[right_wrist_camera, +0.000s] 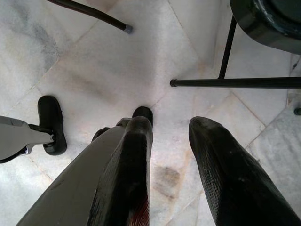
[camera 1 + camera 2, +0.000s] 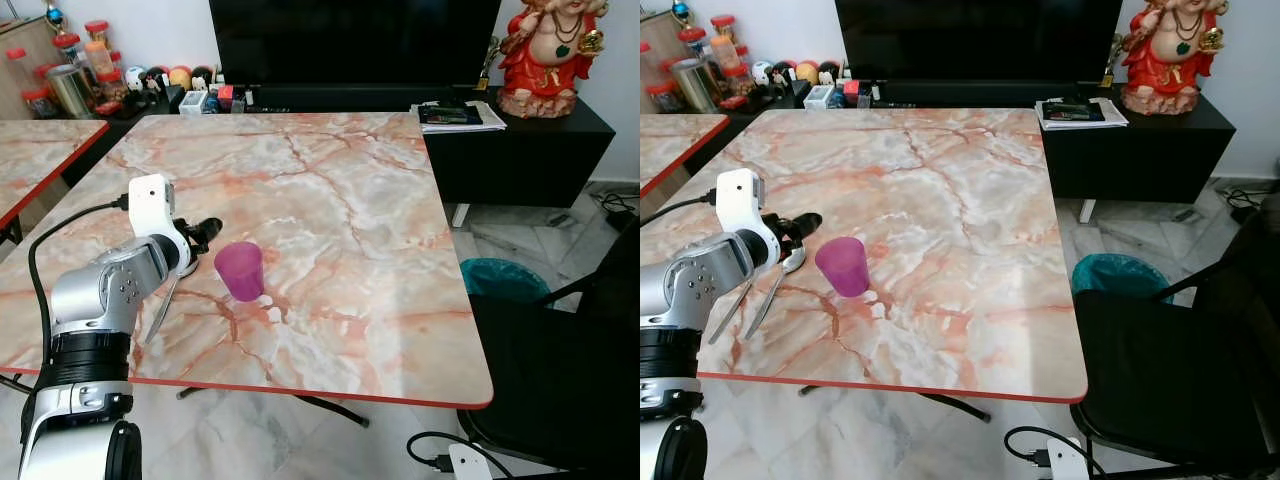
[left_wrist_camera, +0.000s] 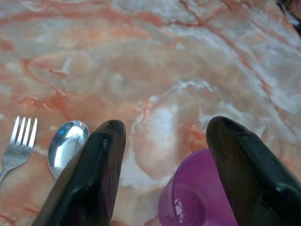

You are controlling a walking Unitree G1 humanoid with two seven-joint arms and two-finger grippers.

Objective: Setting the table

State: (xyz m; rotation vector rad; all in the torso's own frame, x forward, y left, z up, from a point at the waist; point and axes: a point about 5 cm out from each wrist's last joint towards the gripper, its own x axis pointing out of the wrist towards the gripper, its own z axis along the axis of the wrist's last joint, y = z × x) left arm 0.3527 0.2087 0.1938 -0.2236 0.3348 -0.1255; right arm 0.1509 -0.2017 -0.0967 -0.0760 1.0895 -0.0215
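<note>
The left gripper (image 3: pixel 162 174) hovers low over the marble table (image 2: pixel 330 190), its 2 black fingers (image 3: pixel 89 179) spread wide with nothing between them. It grips nothing; in the left wrist view the purple cup (image 2: pixel 240 270) sits just beside the tip of 1 finger, and whether they touch is unclear. On the gripper's other side a spoon (image 3: pixel 67 145) and a fork (image 3: pixel 19 143) lie flat on the table, side by side and close to the cup.

By my reading, 1 place is partly laid: cup, spoon and fork are down at the near left of the table, and the cup looks just set or about to be adjusted. No plate is out, so a good share of the setting seems left.

The right gripper (image 1: pixel 169 169) hangs idle above the floor, fingers parted and empty, near a black chair (image 2: pixel 560 350).
</note>
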